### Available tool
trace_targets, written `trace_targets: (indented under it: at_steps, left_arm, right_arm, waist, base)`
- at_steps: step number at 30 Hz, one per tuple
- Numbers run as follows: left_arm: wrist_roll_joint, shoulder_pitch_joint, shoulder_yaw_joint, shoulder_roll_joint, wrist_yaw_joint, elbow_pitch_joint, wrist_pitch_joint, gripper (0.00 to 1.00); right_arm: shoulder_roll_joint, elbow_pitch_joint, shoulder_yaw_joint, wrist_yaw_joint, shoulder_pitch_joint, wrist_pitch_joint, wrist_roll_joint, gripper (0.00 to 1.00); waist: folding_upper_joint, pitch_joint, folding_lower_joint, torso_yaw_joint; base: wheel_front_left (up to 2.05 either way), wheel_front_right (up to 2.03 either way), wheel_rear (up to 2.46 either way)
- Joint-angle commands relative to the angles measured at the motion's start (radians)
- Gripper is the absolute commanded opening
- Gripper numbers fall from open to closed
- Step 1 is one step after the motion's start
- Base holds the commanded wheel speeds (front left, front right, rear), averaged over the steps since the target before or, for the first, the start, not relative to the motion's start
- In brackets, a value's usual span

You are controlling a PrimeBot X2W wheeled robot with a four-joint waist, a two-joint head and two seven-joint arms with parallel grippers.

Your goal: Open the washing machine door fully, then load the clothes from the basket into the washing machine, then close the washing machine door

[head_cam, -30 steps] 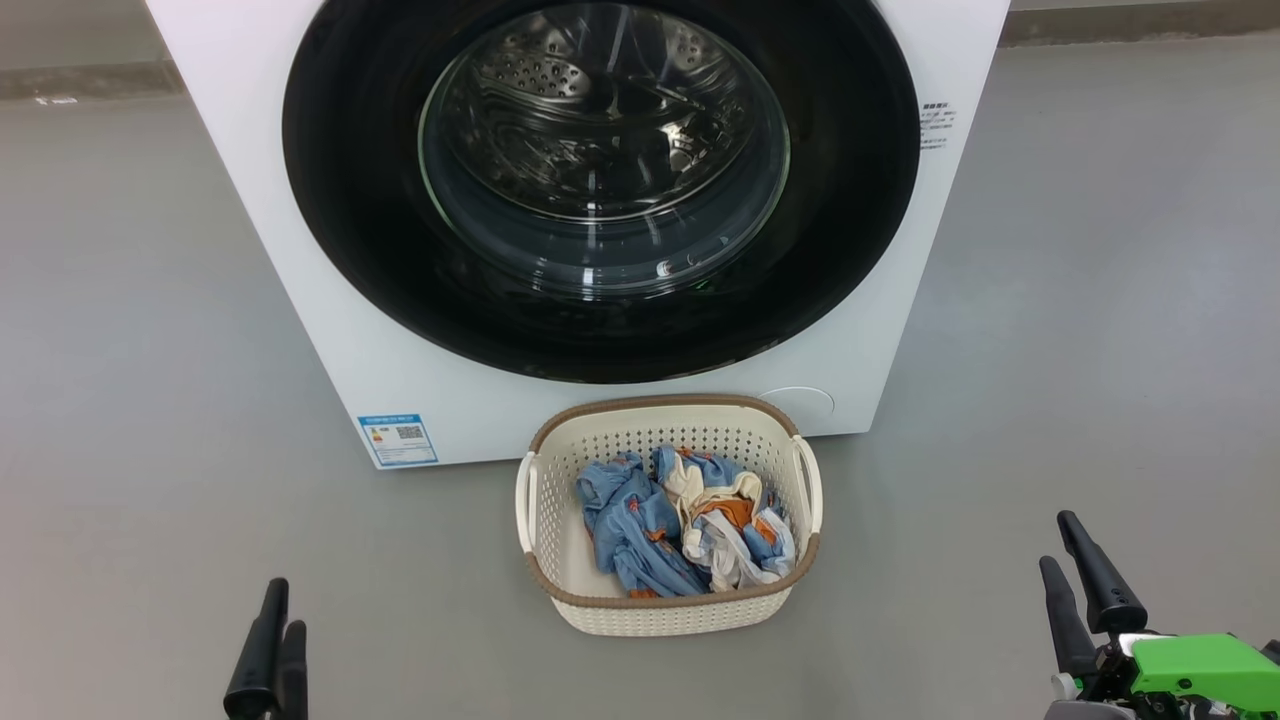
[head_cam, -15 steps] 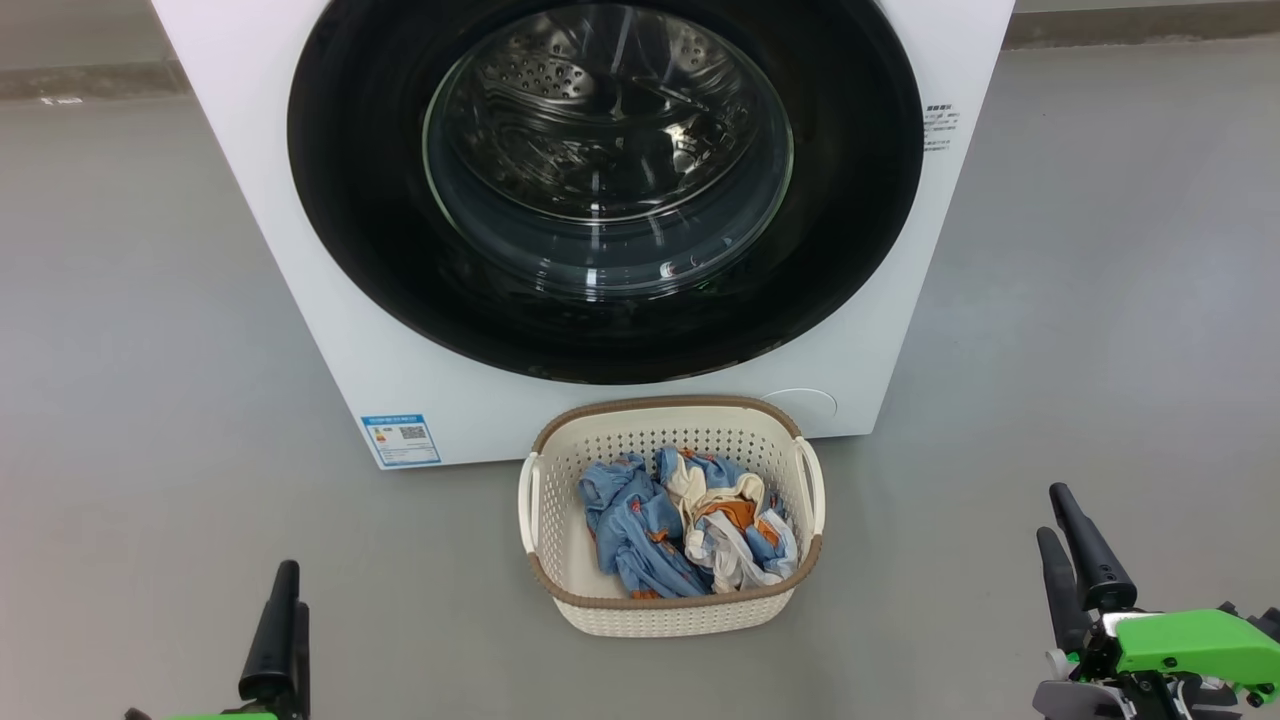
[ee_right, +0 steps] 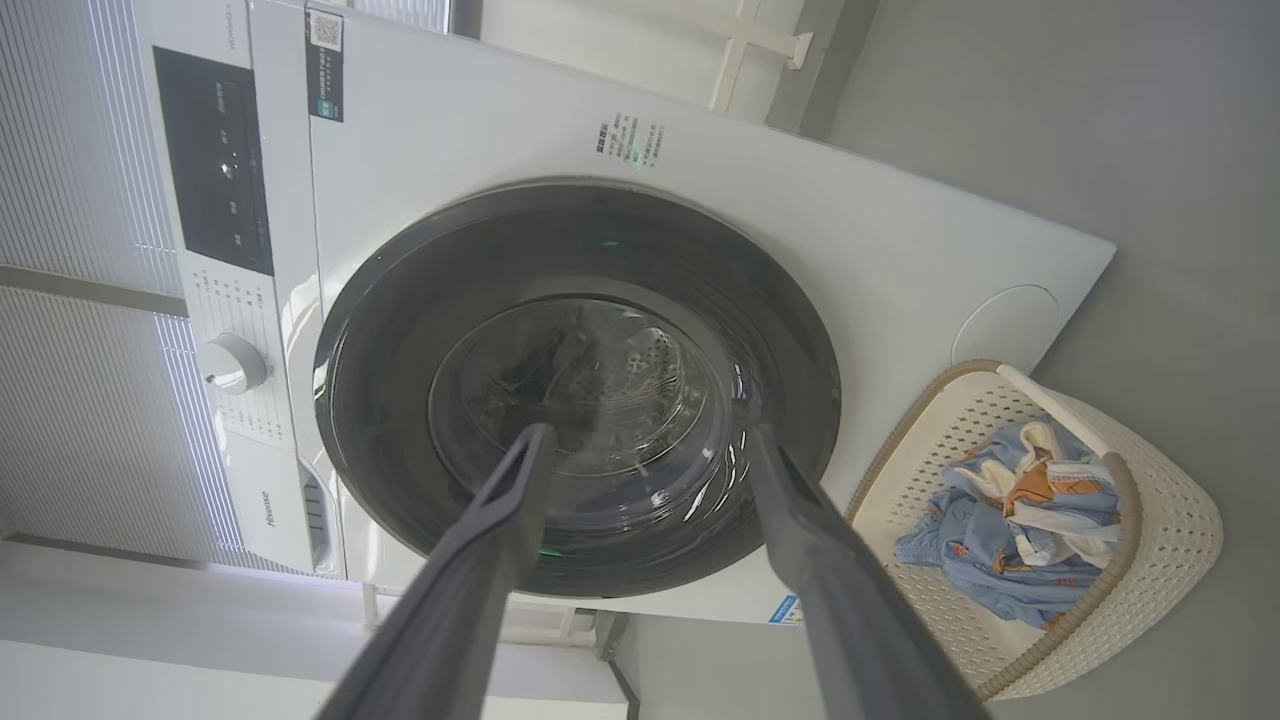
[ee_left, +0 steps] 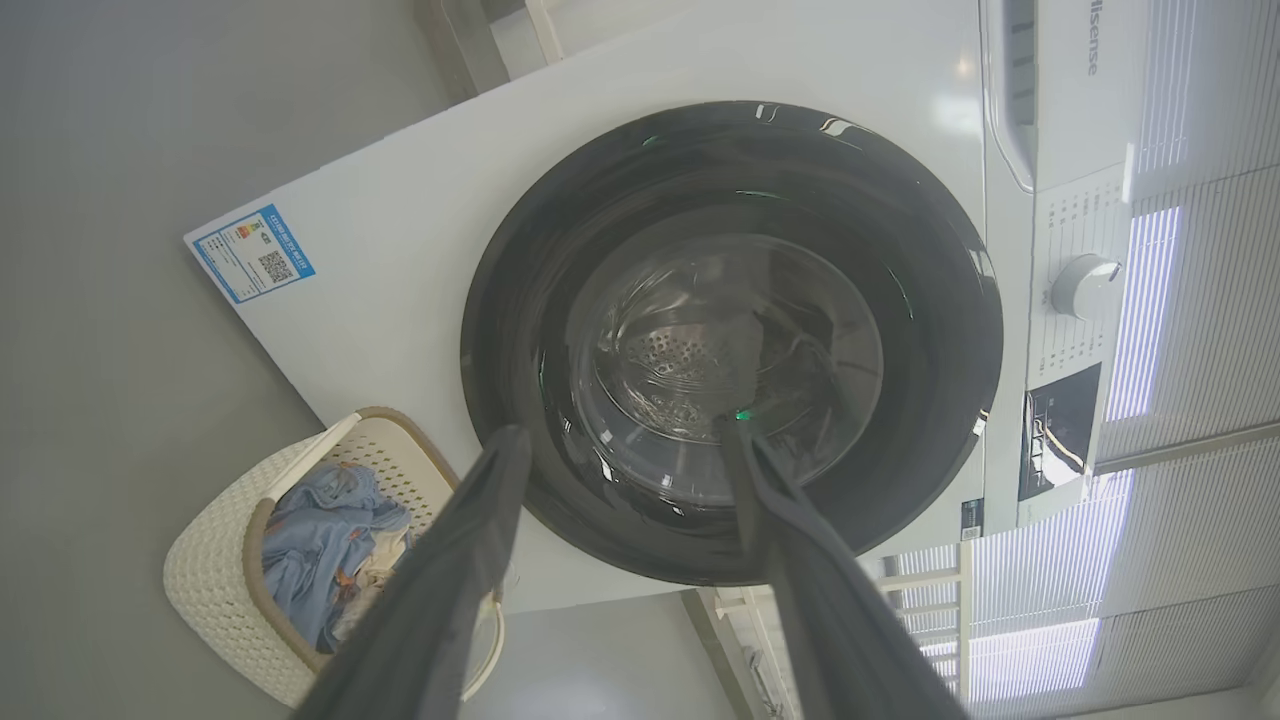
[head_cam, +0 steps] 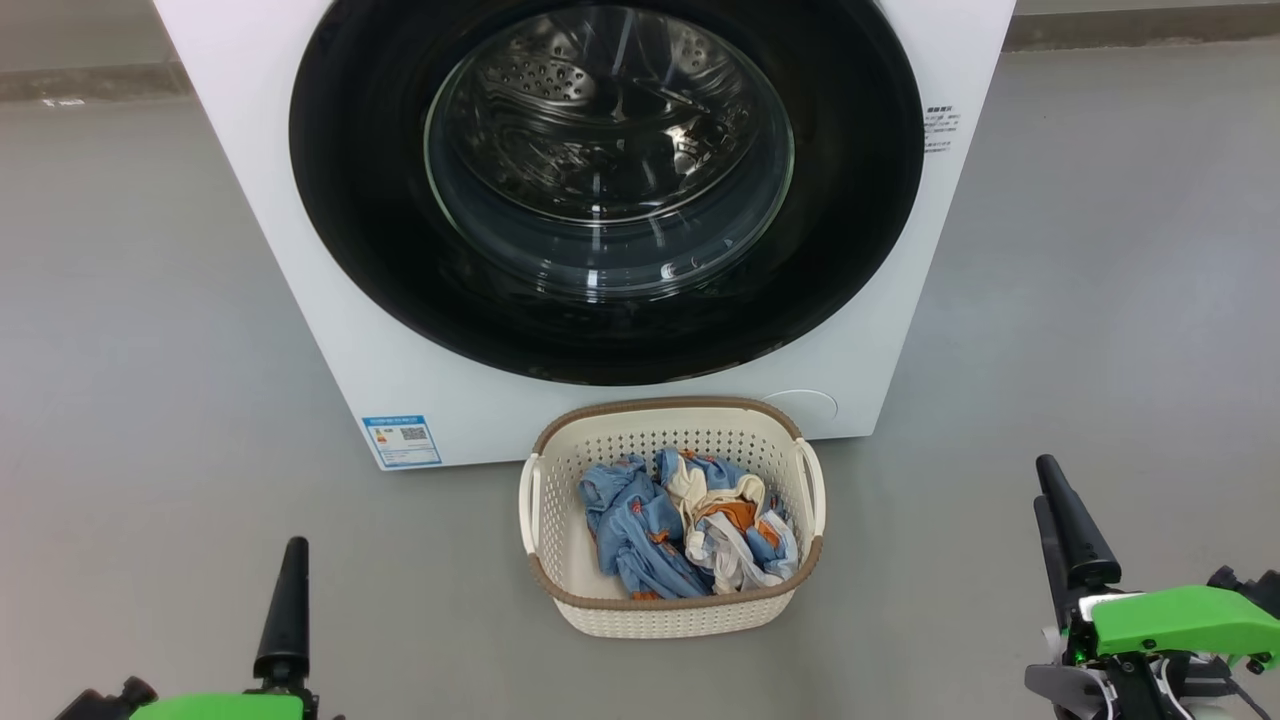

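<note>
Nearest, the left gripper (ee_left: 620, 435) and right gripper (ee_right: 650, 432) were held well above the smooth grey floor (head_cam: 150, 400). Their long, tapered dark fingers were spread wide, empty, and pointed at the machine. Beyond and between them sat the basket (head_cam: 670, 610), cream perforated plastic with a brown woven-look rim, its mouth upward and white handles to left and right. Crumpled clothes (head_cam: 640, 530), blue printed fabric with cream and orange pieces, lay heaped inside. Just behind stood the boxy white washing machine (head_cam: 300, 250), its round washing machine door (head_cam: 360, 200) shut flush, glossy black rim and clear glass facing outward.
</note>
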Motion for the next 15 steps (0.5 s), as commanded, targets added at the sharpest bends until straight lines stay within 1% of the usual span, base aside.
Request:
trace_targets:
  at_steps: [1,9,15]
  left_arm:
    - [0.038,-0.044,0.004,0.022,-0.003,-0.031,-0.013,1.00]
    - [0.154,-0.054,-0.010,0.028,-0.004,-0.025,-0.037,1.00]
    - [0.261,-0.063,-0.019,0.037,0.006,-0.015,-0.055,1.00]
  right_arm:
    - [-0.019,-0.036,0.012,0.002,-0.050,-0.011,-0.030,1.00]
    - [-0.030,-0.047,0.040,0.003,-0.058,-0.035,-0.134,1.00]
    - [-0.039,-0.044,0.061,0.003,-0.069,-0.053,-0.219,1.00]
  waist:
    - [-0.0001,0.000,-0.0001,0.000]
    - [-0.0001,-0.003,-0.0001,0.002]
    - [-0.0001,-0.006,-0.0001,0.004]
  base:
    - [0.00,0.00,0.00]
    - [0.00,0.00,0.00]
    - [0.00,0.00,0.00]
